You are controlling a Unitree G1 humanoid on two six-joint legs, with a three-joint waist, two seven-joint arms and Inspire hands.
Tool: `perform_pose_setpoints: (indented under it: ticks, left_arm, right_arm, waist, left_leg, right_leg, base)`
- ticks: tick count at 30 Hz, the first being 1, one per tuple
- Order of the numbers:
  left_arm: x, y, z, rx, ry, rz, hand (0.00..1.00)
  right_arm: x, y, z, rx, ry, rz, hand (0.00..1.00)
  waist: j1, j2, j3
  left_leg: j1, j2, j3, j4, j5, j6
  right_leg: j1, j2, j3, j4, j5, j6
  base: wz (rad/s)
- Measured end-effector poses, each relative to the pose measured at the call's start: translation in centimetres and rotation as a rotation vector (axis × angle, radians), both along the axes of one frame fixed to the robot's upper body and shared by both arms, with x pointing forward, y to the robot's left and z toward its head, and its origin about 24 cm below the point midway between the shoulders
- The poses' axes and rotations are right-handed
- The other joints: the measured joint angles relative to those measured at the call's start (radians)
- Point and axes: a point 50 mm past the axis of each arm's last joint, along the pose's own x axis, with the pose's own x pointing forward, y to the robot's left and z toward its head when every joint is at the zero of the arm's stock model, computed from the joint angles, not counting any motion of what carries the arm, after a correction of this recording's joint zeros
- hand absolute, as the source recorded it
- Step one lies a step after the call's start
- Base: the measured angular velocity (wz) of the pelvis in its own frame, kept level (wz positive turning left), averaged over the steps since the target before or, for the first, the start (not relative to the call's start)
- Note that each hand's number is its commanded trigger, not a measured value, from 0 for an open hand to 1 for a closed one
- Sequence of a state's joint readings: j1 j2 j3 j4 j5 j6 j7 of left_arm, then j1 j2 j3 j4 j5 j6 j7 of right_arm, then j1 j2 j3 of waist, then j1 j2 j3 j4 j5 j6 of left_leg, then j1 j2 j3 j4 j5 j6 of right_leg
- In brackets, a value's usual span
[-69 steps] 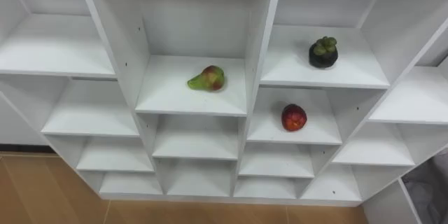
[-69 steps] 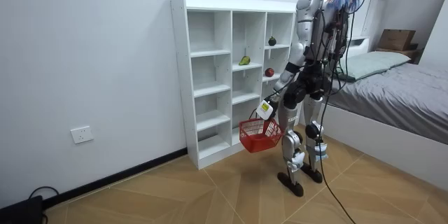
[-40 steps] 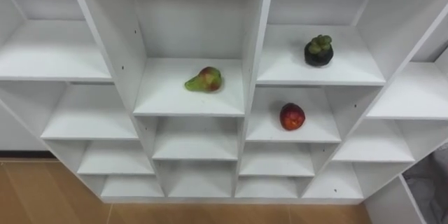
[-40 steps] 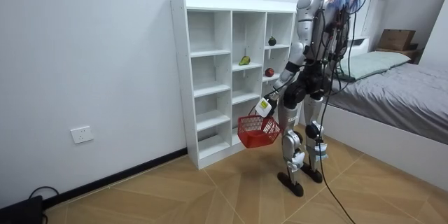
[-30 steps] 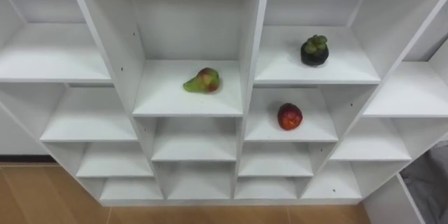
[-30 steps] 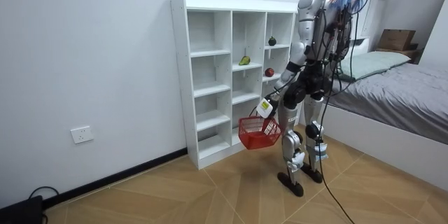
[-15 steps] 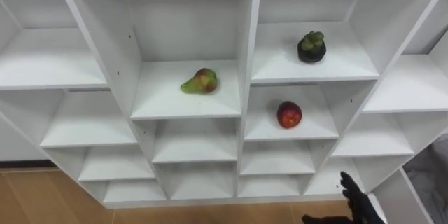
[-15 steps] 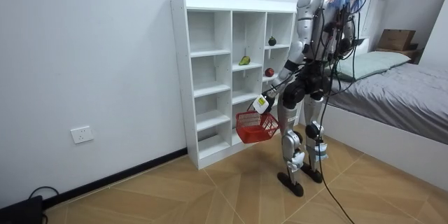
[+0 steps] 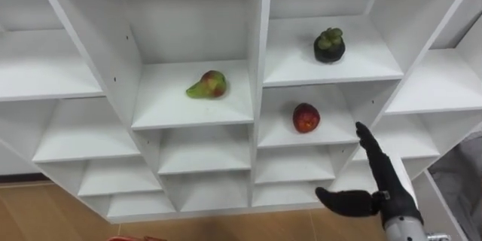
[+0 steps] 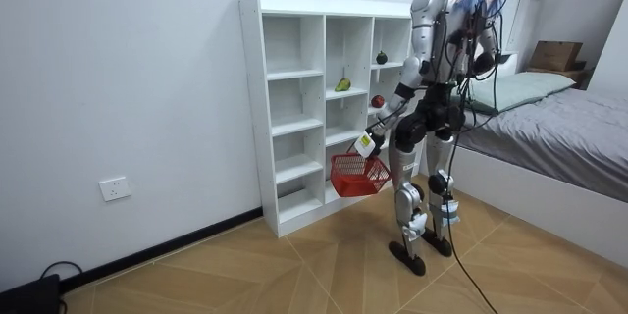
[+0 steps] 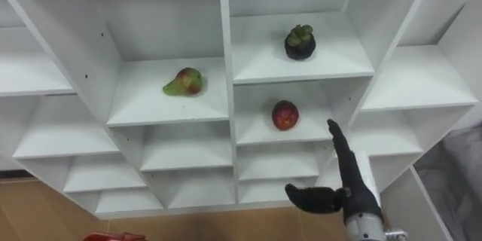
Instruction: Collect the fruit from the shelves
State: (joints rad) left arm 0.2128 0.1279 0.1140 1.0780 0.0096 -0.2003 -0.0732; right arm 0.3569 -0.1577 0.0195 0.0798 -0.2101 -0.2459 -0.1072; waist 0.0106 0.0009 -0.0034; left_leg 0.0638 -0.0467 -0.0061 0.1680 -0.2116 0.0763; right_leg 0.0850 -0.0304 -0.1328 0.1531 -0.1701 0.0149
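Observation:
A white closet [image 9: 260,45] of open compartments stands before me. A green-red pear [image 9: 207,85] lies in a middle compartment. To its right, a dark mangosteen [image 9: 328,45] sits on the upper shelf, with a red apple [image 9: 305,117] on the shelf below it. My right hand [image 9: 380,184] is raised at the lower right, open with the thumb spread. It is below and to the right of the apple and apart from it. In the room view a red basket [image 10: 358,174] hangs from my left hand [image 10: 370,140], low beside the closet.
I stand close in front of the closet's right half on a wooden floor [image 10: 294,275]. A bed [image 10: 559,118] lies behind me at the room view's right, with a cardboard box [image 10: 554,54] beyond it. The other compartments hold nothing.
My right hand has come up into the eye view from the lower right toward the apple's compartment. The basket has swung closer to the closet. The camera has shifted slightly.

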Motion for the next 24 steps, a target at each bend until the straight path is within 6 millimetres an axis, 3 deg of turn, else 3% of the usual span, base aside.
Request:
perform_pose_setpoints:
  ticks: [5,8,12,19,24]
  left_arm:
    - [-0.1,0.0,0.0,-0.003,0.004,-0.002,1.00]
    - [-0.2,0.0,0.0,-0.005,0.009,-0.004,1.00]
    - [-0.3,0.1,-0.1,-0.007,0.014,-0.003,1.00]
    - [-1.0,0.1,-0.1,-0.002,0.033,0.005,1.00]
    - [-1.7,0.1,-0.2,-0.005,0.048,0.010,1.00]
  right_arm:
    - [0.8,0.2,1.3,-0.011,-0.071,-0.001,0.00]
    - [2.0,0.7,3.1,-0.023,-0.162,0.022,0.00]
    - [3.5,1.4,5.0,-0.045,-0.264,0.037,0.00]
    - [4.0,1.5,5.8,-0.044,-0.309,0.033,0.00]
    - [4.8,1.4,8.7,-0.057,-0.445,0.022,0.00]
  waist:
    - [0.019,-0.009,0.0046]
    - [0.026,-0.010,0.0066]
    - [0.026,-0.011,0.0057]
    - [0.029,-0.011,0.0050]
    - [0.025,-0.014,0.0059]
  left_leg:
    - [0.001,0.000,0.000,-0.005,0.000,0.000]
    - [-0.003,0.000,0.000,-0.006,0.000,0.000]
    - [-0.001,0.000,-0.004,-0.003,0.000,0.000]
    - [0.001,-0.001,-0.003,0.000,0.000,0.000]
    - [0.015,0.000,-0.006,-0.003,0.000,0.000]
  right_leg:
    - [-0.002,0.000,0.002,-0.001,0.000,0.000]
    - [-0.005,0.000,0.000,-0.001,0.000,0.000]
    - [-0.002,0.000,-0.009,-0.001,0.000,0.000]
    - [0.000,-0.001,-0.012,-0.001,0.000,0.000]
    - [0.021,-0.001,-0.024,-0.003,0.000,0.000]
  base:
    - [0.00]
    - [0.00]
    - [0.05]
    - [0.00]
    - [0.04]
